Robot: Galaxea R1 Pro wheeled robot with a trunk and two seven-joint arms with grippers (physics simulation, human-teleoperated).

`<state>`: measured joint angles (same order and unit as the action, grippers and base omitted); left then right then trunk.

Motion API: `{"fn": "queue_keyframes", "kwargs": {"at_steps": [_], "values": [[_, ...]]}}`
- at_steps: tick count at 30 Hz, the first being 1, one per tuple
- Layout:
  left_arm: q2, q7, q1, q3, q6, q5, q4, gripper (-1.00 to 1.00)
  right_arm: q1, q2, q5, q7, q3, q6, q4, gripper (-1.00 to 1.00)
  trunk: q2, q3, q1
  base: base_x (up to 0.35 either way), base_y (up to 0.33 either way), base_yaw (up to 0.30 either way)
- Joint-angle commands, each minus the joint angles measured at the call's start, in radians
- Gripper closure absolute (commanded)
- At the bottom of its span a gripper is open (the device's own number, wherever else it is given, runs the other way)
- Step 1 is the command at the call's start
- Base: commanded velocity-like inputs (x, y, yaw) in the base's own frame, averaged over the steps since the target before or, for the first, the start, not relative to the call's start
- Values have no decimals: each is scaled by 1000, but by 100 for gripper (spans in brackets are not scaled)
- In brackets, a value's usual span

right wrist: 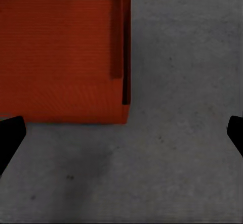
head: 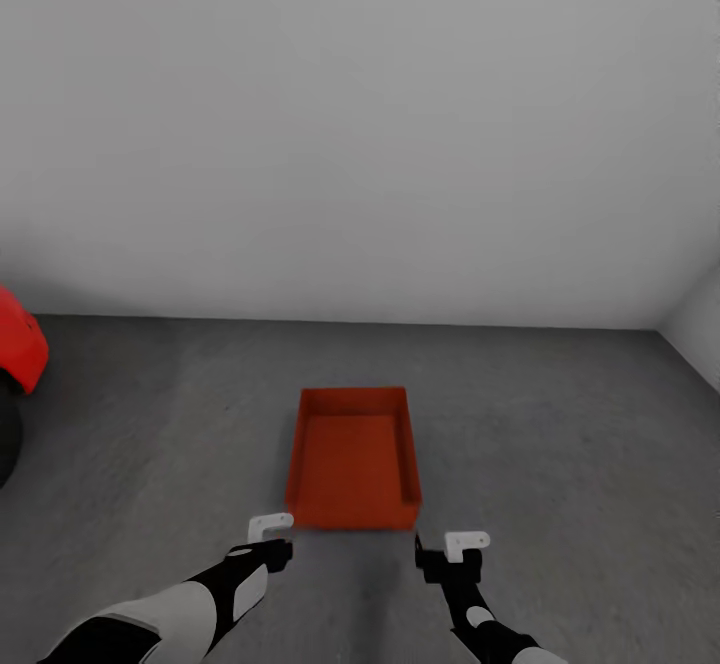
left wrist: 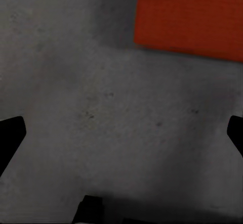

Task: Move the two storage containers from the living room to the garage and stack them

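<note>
Two orange-red storage containers sit stacked on the dark grey garage floor [head: 560, 424], lengthwise away from me, the top one lidless with nothing inside it. One long wall shows a doubled edge [right wrist: 124, 47]. My left gripper [head: 271, 544] hangs over bare floor just short of the stack's near left corner. It is open and holds nothing, and a corner of the stack [left wrist: 190, 16] shows beyond it. My right gripper [head: 451, 559] hovers just short of the near right corner, also open and holding nothing, with the containers [right wrist: 61, 57] ahead of its fingers.
A plain pale grey wall [head: 360, 124] rises behind the containers, and a second wall meets it at the far right [head: 700, 334]. The red car [head: 18, 349] with a dark tyre juts in at the left edge.
</note>
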<state>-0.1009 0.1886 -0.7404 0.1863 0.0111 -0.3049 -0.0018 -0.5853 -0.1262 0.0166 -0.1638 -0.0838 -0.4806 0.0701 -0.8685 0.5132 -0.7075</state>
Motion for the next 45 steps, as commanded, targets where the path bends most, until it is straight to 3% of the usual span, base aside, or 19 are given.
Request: {"fn": "queue_keyframes", "kwargs": {"at_steps": [1, 36, 45], "values": [[0, 3, -1, 8, 1, -9, 0, -100, -1, 0, 2, -10, -8, -1, -1, -100, -1, 1, 1, -346, 0, 0], [3, -8, -1, 8, 2, -8, 0, -100, -1, 0, 3, -10, -8, -2, -1, -100, -1, 1, 1, -344, 0, 0], [4, -9, -1, 8, 1, -8, 0, -100, -1, 1, 3, -10, -8, -3, -1, -100, -1, 1, 1, -64, 0, 0]]}}
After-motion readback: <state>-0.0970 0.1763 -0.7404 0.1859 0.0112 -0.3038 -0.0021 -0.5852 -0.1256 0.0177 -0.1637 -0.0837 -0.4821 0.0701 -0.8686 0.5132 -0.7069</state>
